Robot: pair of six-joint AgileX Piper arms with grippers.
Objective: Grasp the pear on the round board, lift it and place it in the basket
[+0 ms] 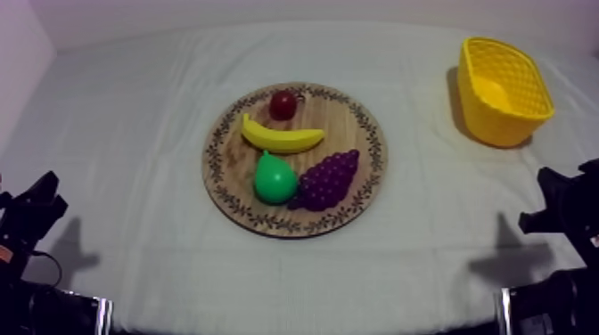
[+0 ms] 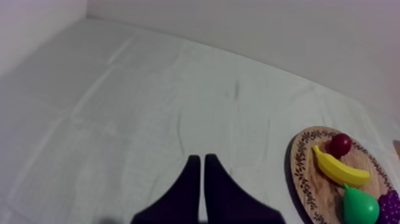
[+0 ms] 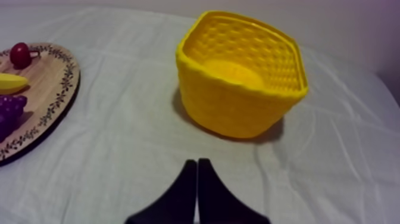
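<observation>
Counter (image 1: 125, 116) is just cloth, with the board (image 1: 356, 120) in the middle. The basket (image 1: 499, 125) stands upright well off the board's right side, a bit behind it, with nothing in it. Both hands sit off the board's front corners. Left hand (image 2: 202, 159) and right hand (image 3: 196, 162) each have their fingers pressed together on nothing.

On the board:
- grapes (image 1: 328, 178) at front right
- banana (image 1: 281, 136) across the middle
- pear (image 1: 274, 181) at front left, touching the grapes and just in front of the banana
- small red fruit (image 1: 283, 104) at the back rim

Nothing's started imo, so the step is the reach. I'd use the right hand, since it's on the basket side of the board. Spread the fingers first, drop straight down and pinch the pear's fat belly. Keep a finger out of the grapes, and lift clear of the board before swinging over.
</observation>
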